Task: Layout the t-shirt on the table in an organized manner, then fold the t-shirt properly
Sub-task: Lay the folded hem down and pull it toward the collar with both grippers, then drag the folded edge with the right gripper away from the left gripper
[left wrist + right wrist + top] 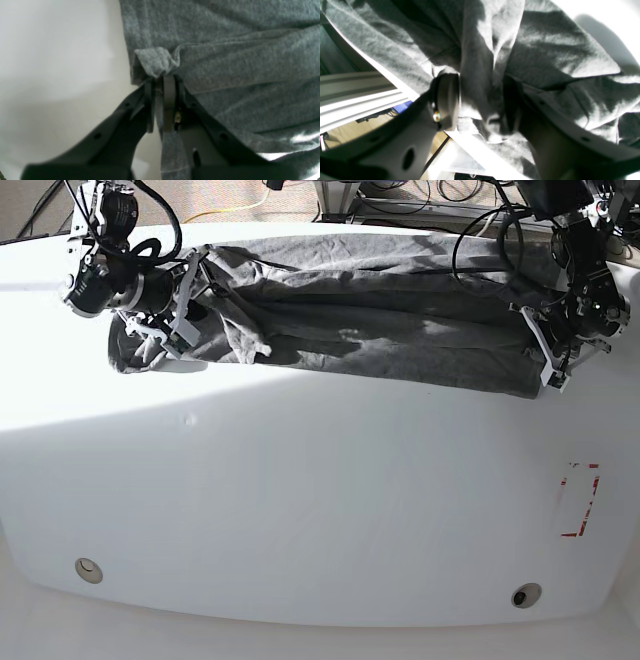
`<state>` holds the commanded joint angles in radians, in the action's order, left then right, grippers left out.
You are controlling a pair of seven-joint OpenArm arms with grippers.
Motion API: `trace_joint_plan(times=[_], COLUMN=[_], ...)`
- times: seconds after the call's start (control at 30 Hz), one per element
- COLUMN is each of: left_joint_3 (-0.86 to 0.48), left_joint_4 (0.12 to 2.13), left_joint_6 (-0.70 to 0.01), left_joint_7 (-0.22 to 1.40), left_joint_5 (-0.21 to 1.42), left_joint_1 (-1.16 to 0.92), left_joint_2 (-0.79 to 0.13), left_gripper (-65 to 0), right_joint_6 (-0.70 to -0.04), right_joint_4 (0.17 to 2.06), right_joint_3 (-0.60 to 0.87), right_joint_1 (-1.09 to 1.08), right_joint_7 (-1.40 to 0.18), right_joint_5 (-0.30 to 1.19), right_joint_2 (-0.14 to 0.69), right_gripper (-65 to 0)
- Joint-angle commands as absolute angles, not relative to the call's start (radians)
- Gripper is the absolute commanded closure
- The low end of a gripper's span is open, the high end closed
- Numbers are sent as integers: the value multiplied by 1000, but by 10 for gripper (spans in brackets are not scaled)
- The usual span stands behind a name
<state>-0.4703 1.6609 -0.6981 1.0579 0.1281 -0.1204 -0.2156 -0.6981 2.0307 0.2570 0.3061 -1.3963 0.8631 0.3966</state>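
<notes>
T-shirt (370,315) lies bunched, laying out unfinished; my left gripper (162,81) pinches cloth and my right gripper (480,100) is open around it, so next I spread it flat.

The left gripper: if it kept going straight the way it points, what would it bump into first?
Probably more of the t-shirt. The left gripper is shut on a fold of it, with grey cloth right ahead.

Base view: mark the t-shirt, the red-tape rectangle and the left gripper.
t-shirt (400,320), base view, middle of the spread grey cloth.
red-tape rectangle (580,500), base view, the marked patch on the table.
left gripper (550,365), base view, at its fingertips, by the shirt's end.
</notes>
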Motion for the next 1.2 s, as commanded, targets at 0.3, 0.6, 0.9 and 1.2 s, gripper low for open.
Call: trace_joint_plan(times=[0.3,0.6,0.9,1.2], left_joint_3=[-470,-470,-470,-470], left_joint_4=[1661,1661,1661,1661], left_joint_6=[-698,-698,-698,-698], left_joint_7=[1058,1058,1058,1058], left_joint_5=[128,128,128,128], left_joint_1=[-120,-120,-122,-124], left_joint_2=[-228,-231,-232,-229], left_gripper=[-36,-36,-36,-36], right_joint_6=[-698,-698,-698,-698], right_joint_4=[2031,2014,2012,2011], right_joint_3=[259,263,263,266], right_joint_1=[305,225,219,176], right_joint_7=[-1396,-1396,-1376,-1230], right_joint_5=[877,872,685,318], right_joint_2=[489,495,490,407], right_gripper=[-398,-396,-401,-401])
